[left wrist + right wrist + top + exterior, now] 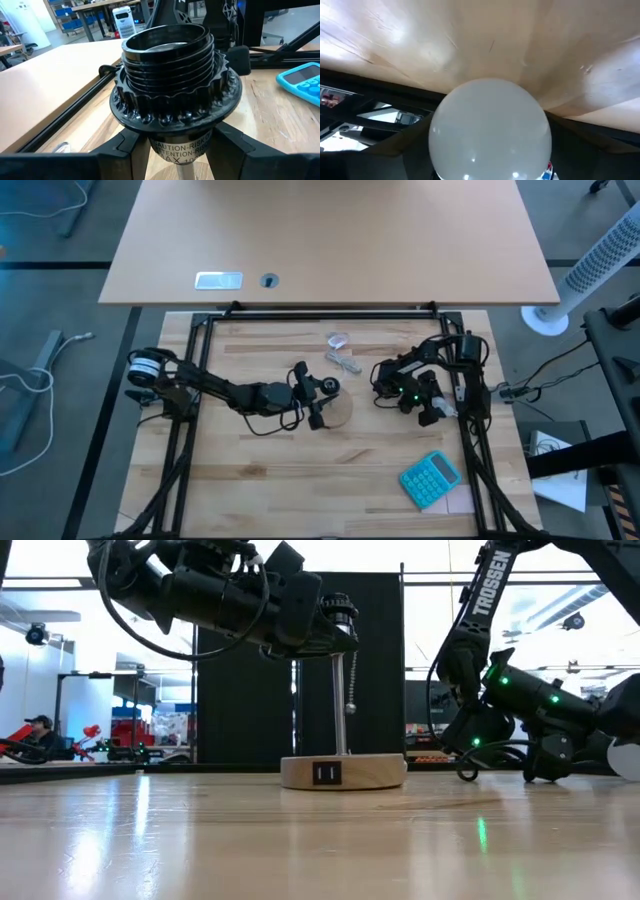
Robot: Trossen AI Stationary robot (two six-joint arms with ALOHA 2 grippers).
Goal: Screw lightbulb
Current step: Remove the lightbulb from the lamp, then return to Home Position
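Black socket [172,75], calculator [305,80] beside

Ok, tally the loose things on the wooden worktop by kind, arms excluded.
Lamp base with black socket: 1
Lightbulb: 1
Blue calculator: 1
Clear wrapper with cord: 1
Total: 4

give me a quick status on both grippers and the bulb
Left gripper clamped on black socket above wooden base. Right gripper off to the right, lightbulb between its fingers. Nothing blocking between them.
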